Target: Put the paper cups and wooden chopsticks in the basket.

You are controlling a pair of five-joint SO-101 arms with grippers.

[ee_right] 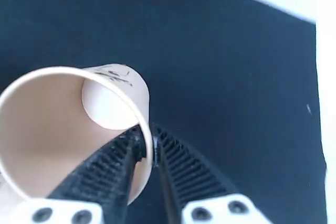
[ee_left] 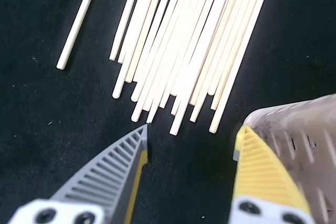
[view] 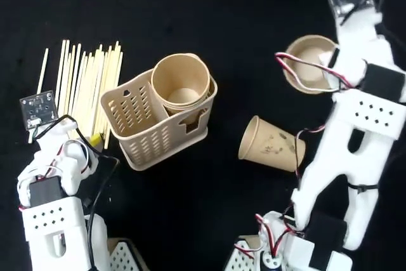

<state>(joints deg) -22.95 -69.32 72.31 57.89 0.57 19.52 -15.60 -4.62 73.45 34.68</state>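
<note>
Basket [view: 147,136] w/ stacked cups [view: 181,82], chopsticks [view: 85,87] beside, tipped cup [view: 269,144] nearby

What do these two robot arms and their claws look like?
The left arm and right arm are blocky white plastic with black motors, dotted hole patterns and looping red, white and black wires. The left gripper is ribbed, grey on one side, yellow on the other; the right gripper is ribbed black.

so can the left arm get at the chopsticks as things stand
Probably yes: the left gripper is open just short of the wooden chopsticks, with nothing between. The basket stands close beside one finger.
</note>
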